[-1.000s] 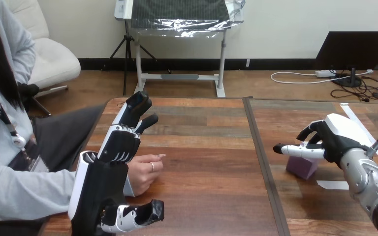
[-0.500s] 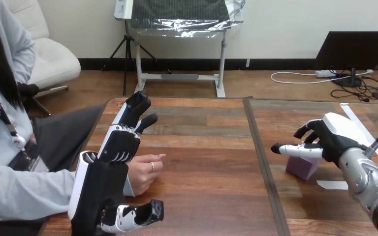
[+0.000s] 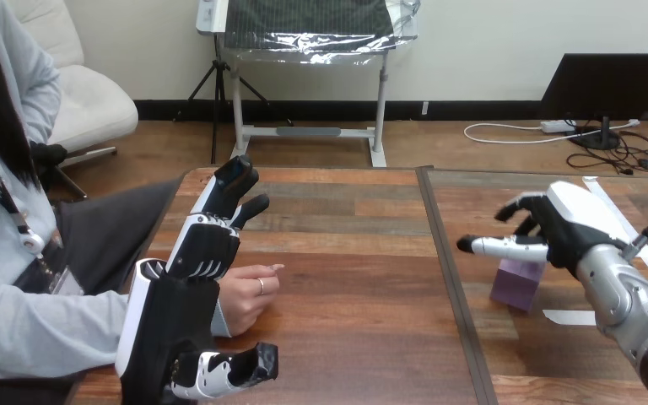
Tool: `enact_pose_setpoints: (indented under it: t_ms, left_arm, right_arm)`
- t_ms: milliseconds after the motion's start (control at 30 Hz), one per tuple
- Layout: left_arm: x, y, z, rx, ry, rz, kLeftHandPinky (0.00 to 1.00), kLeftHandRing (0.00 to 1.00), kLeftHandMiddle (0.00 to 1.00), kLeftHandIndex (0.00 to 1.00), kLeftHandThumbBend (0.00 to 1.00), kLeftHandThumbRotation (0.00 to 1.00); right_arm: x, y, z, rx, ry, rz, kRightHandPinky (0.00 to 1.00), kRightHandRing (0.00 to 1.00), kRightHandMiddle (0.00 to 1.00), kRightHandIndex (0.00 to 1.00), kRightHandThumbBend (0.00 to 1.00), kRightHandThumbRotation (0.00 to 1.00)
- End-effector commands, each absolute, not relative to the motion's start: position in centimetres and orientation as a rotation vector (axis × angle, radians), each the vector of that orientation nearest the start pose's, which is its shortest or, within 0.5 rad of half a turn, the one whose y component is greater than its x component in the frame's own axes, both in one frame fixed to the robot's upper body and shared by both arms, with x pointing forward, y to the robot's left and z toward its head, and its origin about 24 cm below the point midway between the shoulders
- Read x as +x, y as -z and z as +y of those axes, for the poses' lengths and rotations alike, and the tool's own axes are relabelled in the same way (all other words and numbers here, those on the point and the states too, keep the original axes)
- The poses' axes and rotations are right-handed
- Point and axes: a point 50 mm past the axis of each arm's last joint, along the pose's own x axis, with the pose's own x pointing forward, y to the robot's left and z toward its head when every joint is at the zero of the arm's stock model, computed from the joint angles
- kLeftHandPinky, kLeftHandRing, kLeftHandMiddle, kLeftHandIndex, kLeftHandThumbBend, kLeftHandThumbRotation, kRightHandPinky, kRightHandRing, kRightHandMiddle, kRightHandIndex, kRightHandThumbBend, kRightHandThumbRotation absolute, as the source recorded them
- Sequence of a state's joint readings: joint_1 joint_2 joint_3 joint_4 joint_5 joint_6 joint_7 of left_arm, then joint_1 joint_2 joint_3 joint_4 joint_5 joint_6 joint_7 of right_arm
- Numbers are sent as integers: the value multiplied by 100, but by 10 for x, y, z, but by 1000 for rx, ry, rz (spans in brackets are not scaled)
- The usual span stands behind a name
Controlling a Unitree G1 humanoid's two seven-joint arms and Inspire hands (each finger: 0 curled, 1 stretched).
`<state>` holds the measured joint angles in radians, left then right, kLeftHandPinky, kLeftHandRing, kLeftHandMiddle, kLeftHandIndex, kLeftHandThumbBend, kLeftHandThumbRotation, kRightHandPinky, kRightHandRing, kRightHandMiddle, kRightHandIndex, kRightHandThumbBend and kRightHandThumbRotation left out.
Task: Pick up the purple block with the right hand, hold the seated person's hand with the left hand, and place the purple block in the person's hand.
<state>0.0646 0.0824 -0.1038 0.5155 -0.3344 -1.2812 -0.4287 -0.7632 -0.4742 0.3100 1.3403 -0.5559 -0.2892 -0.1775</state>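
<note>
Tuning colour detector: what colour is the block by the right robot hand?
The block is purple; head view shows it best.

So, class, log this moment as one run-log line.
phase: retreat | right hand: open, over purple block | purple block: on table, ungrasped | left hand: open, beside person's hand | person's hand: resting on table

Head-high, forward and down across table

The left hand covers the near part of the person's hand; contact between them cannot be determined. The right hand hides the top edge of the block. The picture's bottom edge cuts off both forearms.
</note>
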Motion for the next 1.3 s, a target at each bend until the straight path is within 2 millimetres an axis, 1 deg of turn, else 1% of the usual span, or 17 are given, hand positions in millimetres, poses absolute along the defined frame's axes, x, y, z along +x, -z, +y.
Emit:
enact_pose_setpoints:
  t_ms: [0,200,300,367,400,433,533,667,800,967,1267]
  left_arm:
    - [203,-45,153,-16,273,-801,88,95,96,93,100,63]
    - [204,-45,153,-15,274,-803,88,94,96,93,100,62]
    - [204,-44,153,-12,274,-802,88,94,96,93,100,62]
    - [204,-44,153,-11,273,-800,88,94,96,93,100,63]
    - [204,-44,153,-9,273,-800,89,94,95,93,100,63]
    - [204,-44,153,-7,273,-799,89,94,95,93,100,64]
    - [204,-44,153,1,273,-802,89,94,95,93,100,64]
    - [204,-44,154,4,273,-802,89,94,95,93,100,65]
    - [205,-44,154,6,274,-799,89,94,95,93,100,65]
    - [205,-44,154,5,272,-796,90,94,96,93,100,65]
    - [205,-43,154,-6,275,-787,90,95,96,93,100,63]
  right_arm:
    - [364,-64,-254,-1148,-7,101,49,44,48,74,97,70]
    - [364,-70,-255,-1118,16,48,41,36,40,74,100,68]
    - [364,-73,-256,-1113,23,25,38,38,40,75,100,69]
    - [363,-74,-257,-1106,26,10,42,47,49,76,100,69]
    - [363,-76,-257,-1093,31,-7,49,57,57,77,100,69]
    - [363,-77,-257,-1084,33,-18,53,62,61,77,100,68]
    - [362,-80,-258,-1057,40,-47,63,72,70,78,100,68]
    - [362,-84,-259,-1028,44,-80,75,82,80,80,100,68]
    - [361,-88,-261,-1003,51,-110,80,88,85,83,100,69]
    - [360,-92,-262,-990,57,-140,87,94,93,90,100,74]
    - [360,-98,-264,-956,59,-163,97,99,99,98,100,79]
